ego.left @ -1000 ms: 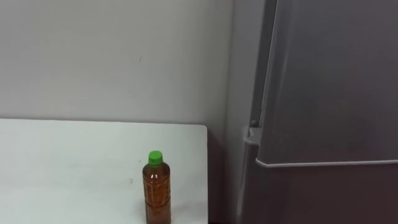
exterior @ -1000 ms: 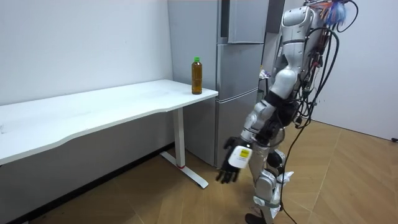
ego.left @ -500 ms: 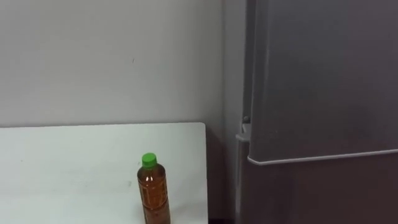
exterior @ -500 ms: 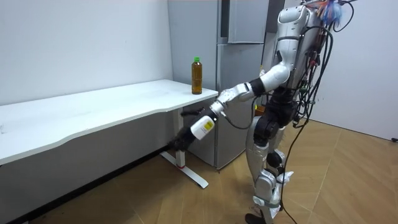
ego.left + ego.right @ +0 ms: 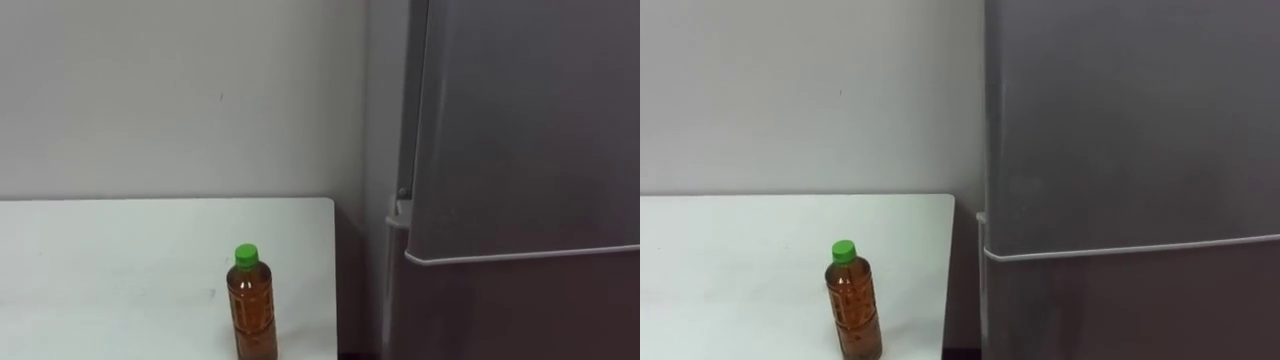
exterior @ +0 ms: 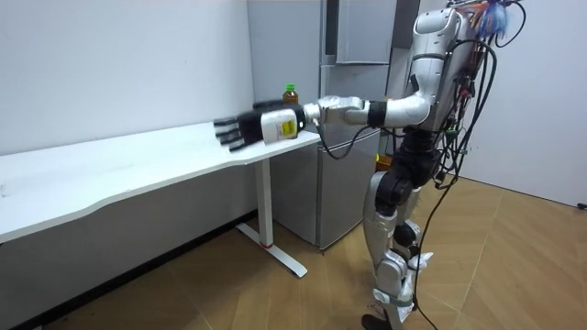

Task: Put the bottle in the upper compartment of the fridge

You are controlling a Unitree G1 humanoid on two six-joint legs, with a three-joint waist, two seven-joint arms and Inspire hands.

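On table [image 5: 120, 250], bottle [image 5: 253, 318] upright (cap [image 5: 246, 256] up).

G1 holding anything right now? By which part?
Nothing is held. The bottle stands alone on the table; the left hand is stretched out, open and empty.

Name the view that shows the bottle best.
The right eye view: the bottle stands unobstructed on the table, cut only at its base. The left eye view shows nearly the same. In the room view, the robot's left hand and wrist hide its lower part.
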